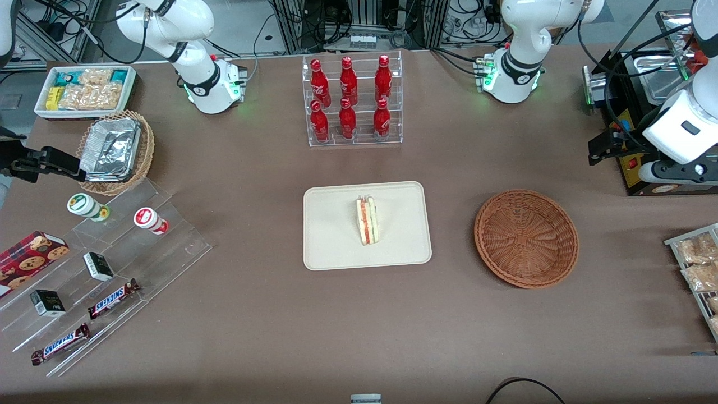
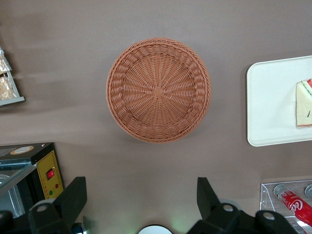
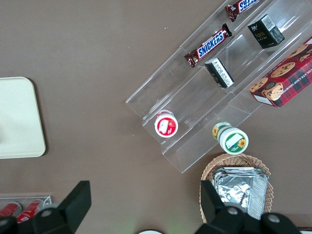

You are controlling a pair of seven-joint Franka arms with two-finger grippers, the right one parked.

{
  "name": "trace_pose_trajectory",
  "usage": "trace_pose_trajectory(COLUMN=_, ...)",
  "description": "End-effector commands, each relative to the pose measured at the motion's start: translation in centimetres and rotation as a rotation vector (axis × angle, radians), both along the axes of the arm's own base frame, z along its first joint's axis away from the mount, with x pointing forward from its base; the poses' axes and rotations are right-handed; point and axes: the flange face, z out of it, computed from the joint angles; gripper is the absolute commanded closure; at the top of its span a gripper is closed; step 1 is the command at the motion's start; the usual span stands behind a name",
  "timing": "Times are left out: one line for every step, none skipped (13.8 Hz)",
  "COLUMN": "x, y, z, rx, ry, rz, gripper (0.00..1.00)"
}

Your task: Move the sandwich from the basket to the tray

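Observation:
The sandwich, a pale bread wedge with pink, red and green layers, lies on the cream tray at the table's middle. In the left wrist view, part of the sandwich shows on the tray. The reddish-brown woven basket sits beside the tray toward the working arm's end and holds nothing. My gripper hangs high above the table, farther from the front camera than the basket. The gripper is open with nothing between its fingers.
A clear rack of red cola bottles stands farther from the front camera than the tray. A black machine and a rack of snack packets are at the working arm's end. Acrylic steps with snacks and a foil-filled wicker basket are at the parked arm's end.

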Motion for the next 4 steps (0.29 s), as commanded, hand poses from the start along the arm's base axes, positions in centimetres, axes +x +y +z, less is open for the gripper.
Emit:
trace_pose_trajectory(x=0.1, y=0.1, z=0.9, rx=0.002, ry=-0.011, rz=0.005, gripper=0.00)
trace_pose_trajectory(x=-0.1, y=0.1, z=1.3, rx=0.002, ry=-0.015, rz=0.003, gripper=0.00)
trace_pose_trajectory(x=-0.2, y=0.4, z=1.4, rx=0.004, ry=-0.016, rz=0.008, gripper=0.00)
trace_pose_trajectory(x=-0.6, y=0.4, z=1.9, rx=0.007, ry=-0.022, rz=0.007, gripper=0.00)
